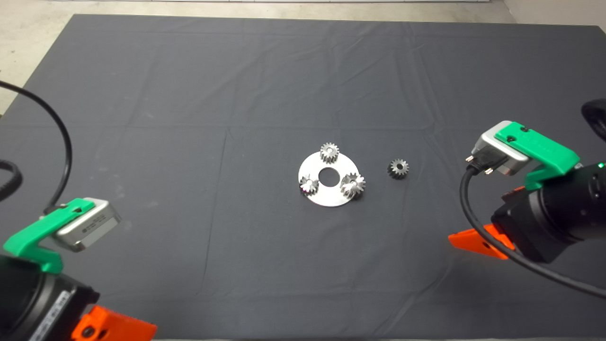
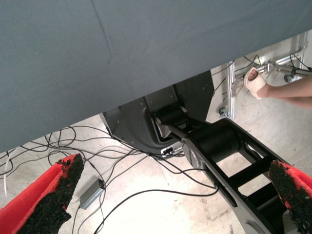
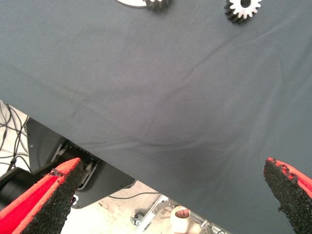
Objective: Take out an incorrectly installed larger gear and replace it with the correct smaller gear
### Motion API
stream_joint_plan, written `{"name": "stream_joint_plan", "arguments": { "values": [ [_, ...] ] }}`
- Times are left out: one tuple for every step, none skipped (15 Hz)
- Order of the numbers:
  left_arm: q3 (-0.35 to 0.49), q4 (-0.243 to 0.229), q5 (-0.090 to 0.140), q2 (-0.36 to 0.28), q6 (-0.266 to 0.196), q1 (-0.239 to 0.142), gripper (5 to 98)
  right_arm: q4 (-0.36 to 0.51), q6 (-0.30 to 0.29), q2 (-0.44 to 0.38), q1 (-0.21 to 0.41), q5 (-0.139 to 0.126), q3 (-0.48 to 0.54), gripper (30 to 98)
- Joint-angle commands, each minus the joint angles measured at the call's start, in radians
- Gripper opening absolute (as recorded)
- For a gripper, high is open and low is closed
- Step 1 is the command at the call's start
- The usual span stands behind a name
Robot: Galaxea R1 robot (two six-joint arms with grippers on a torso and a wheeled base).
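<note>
Flared shiny larger gear (image 1: 353, 184) on flat round steel disc (image 1: 331, 194).

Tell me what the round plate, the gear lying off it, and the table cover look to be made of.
Round plate: looks like brushed bare metal, pale silver with a dull sheen. Smaller gear, lying off the plate on the side of the right arm: apparently darker grey metal, with crisp cut teeth that glint in the right wrist view. Mat: seems dark grey woven fabric, matte, with fold creases and wrinkles.
</note>
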Motion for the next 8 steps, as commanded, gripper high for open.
{"name": "stream_joint_plan", "arguments": {
  "values": [
    [0.016, -0.013, -0.001, -0.003, 0.005, -0.003, 97.6, 0.031, 0.001, 0.008, 0.019, 0.003, 0.005, 97.8],
    [0.013, -0.013, -0.001, -0.002, 0.005, -0.003, 97.6, 0.031, 0.001, 0.006, 0.019, 0.001, 0.005, 97.8],
    [0.015, -0.013, -0.001, -0.002, 0.005, -0.003, 97.6, 0.032, 0.002, 0.003, 0.019, 0.003, 0.005, 97.8],
    [0.015, -0.013, -0.001, 0.000, 0.005, -0.002, 97.6, 0.033, 0.001, 0.007, 0.019, 0.003, 0.005, 97.8],
    [0.015, -0.013, -0.001, 0.000, 0.005, -0.003, 97.6, 0.032, 0.002, 0.004, 0.019, 0.002, 0.005, 97.8],
    [0.015, -0.013, -0.001, 0.000, 0.005, -0.003, 97.6, 0.031, 0.004, 0.000, 0.019, -0.001, 0.005, 97.8],
    [0.015, -0.013, -0.001, 0.000, 0.005, -0.003, 97.6, 0.031, 0.002, 0.001, 0.019, 0.001, 0.005, 97.8],
    [0.015, -0.013, -0.001, 0.000, 0.005, -0.003, 97.6, 0.033, -0.001, 0.009, 0.019, 0.003, 0.005, 97.8]
  ]
}}
